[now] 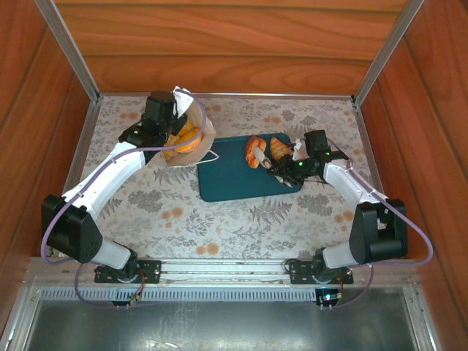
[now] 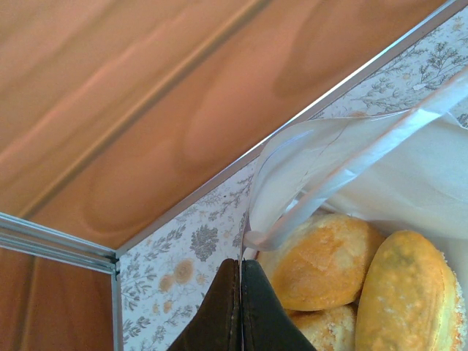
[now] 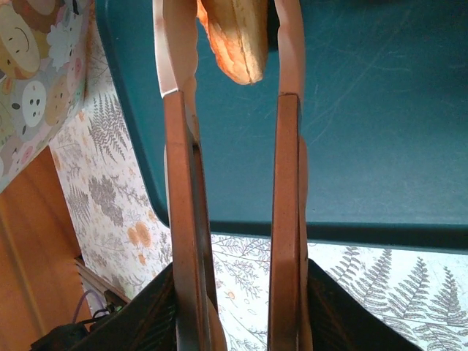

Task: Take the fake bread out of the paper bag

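Here the left gripper [image 2: 240, 267] was clamped on the rim of the paper bag [image 2: 380, 168]; the right gripper [image 3: 228, 22] stood parted around a pastry [image 3: 238, 47] above the tray [image 3: 365, 110].

I see white shells on the left arm [image 1: 110, 172] and right arm [image 1: 349, 186], between chunky black joint housings [image 1: 73, 230]. Thin lilac cables [image 1: 431, 251] loop alongside each. A green light [image 1: 300, 165] glows at the right wrist; its fingers [image 3: 183, 219] are tan.
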You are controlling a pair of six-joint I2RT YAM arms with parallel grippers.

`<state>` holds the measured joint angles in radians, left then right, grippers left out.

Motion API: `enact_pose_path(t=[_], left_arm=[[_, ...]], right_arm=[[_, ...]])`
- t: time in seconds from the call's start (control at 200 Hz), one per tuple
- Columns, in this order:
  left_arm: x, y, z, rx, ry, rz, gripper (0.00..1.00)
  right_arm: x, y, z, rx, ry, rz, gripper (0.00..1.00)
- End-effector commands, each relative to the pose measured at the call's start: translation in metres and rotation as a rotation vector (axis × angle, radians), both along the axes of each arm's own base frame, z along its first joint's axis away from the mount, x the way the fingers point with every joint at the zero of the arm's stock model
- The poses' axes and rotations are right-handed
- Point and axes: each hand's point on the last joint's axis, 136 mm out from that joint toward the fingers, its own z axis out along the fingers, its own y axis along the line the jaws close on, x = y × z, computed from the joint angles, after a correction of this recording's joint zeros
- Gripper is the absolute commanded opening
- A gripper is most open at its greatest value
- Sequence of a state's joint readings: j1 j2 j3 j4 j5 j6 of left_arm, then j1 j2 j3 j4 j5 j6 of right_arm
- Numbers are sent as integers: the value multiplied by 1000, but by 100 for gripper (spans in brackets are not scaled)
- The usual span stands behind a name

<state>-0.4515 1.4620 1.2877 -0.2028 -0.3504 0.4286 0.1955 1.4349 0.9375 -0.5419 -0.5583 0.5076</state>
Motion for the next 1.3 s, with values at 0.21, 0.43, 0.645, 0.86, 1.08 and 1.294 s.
enact_pose_path(t=[0.21, 0.43, 0.645, 0.86, 1.08, 1.294], left_arm=[[5, 2, 14, -29, -37, 12, 0], [6, 2, 13, -24, -36, 13, 0], [6, 2, 13, -28, -35, 12, 0], [6, 2, 13, -25, -34, 13, 0], [7, 2, 12, -23, -33, 16, 0], [7, 2, 10, -20, -29, 18, 0]], right_arm=[[-6, -13, -7, 7, 34, -48, 42], [-10, -21, -4, -18, 27, -63, 47], [-14, -21, -2, -13, 26, -56, 45], [-14, -14, -2, 40, 28, -53, 40], [-18, -10, 2, 69, 22, -49, 39], [-21, -3, 3, 88, 22, -33, 36]])
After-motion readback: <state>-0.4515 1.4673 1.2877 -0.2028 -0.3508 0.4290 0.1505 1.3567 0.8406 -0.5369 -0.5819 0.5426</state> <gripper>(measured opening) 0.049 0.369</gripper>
